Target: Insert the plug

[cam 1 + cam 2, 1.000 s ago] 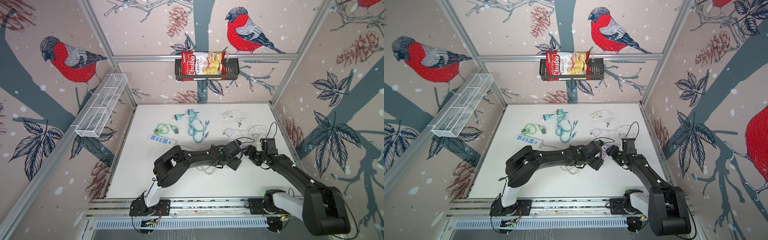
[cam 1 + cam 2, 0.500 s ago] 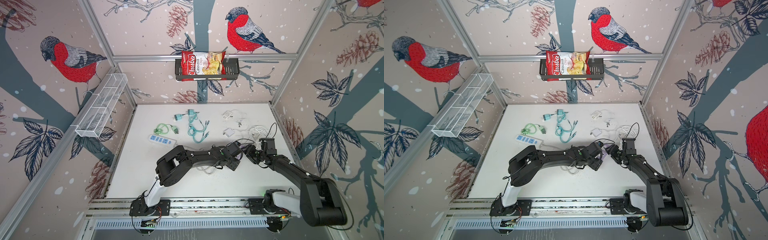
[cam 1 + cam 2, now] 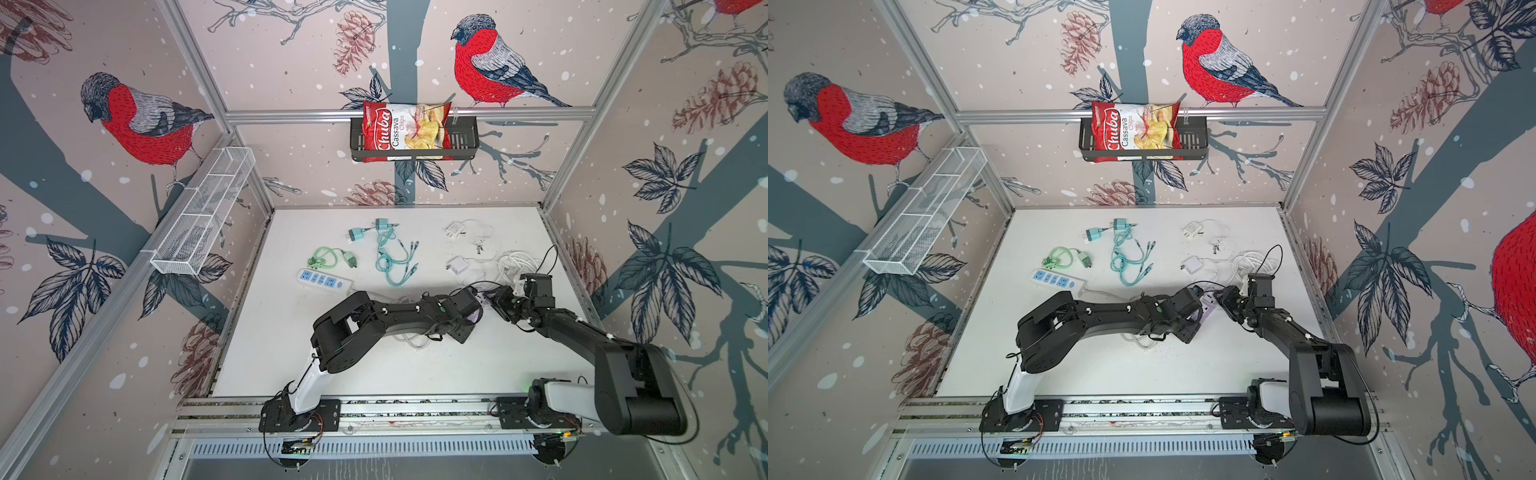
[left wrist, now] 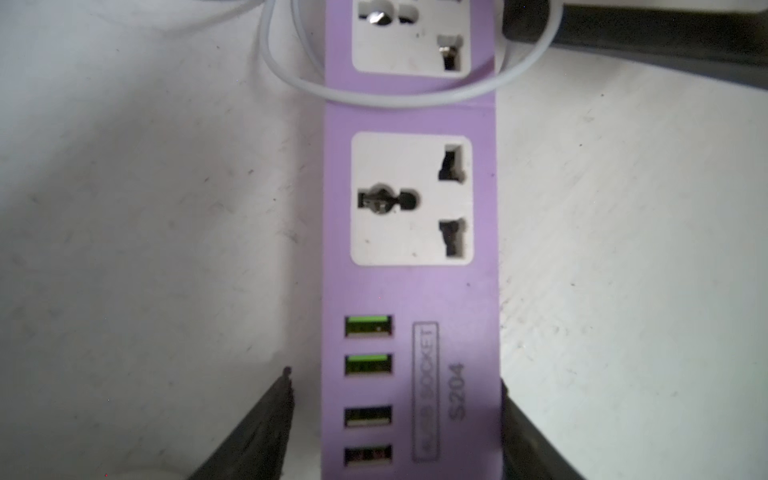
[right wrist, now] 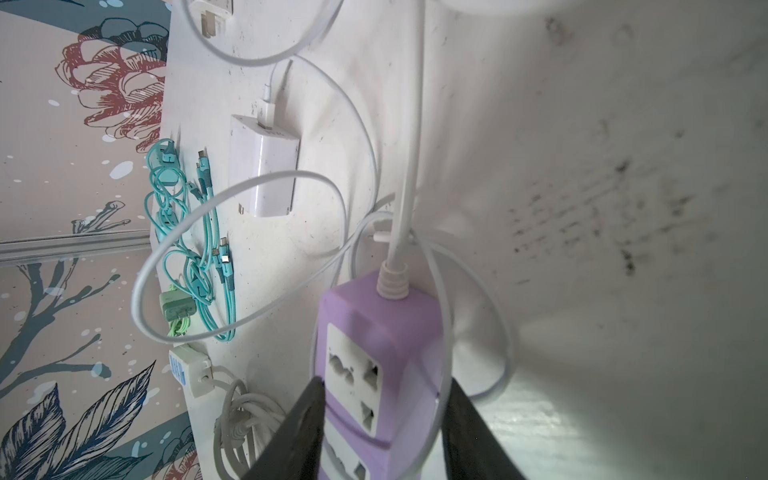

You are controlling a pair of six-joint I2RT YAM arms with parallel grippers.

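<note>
left pincer (image 4: 395, 376): was open astride purple strip (image 4: 409, 291).
right pincer (image 5: 384, 380): flanked it, grip unclear.
purple strip: i judged stiff, slick; take long sides.

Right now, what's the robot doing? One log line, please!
purple power strip: visible sockets empty | left gripper: open, straddling USB end | right gripper: straddling cord end, grip unclear | white charger: lying loose, not in strip

We look into a robotics lab test cell. An aluminium frame (image 3: 291, 114) boxes in a white table (image 3: 478, 365), and bird-print wallpaper (image 3: 137, 120) covers the panels as a staged backdrop. The left arm (image 3: 374, 320) and right arm (image 3: 582, 332) stand bolted to a rail (image 3: 415, 409) along the front edge, with their wiring exposed.
</note>
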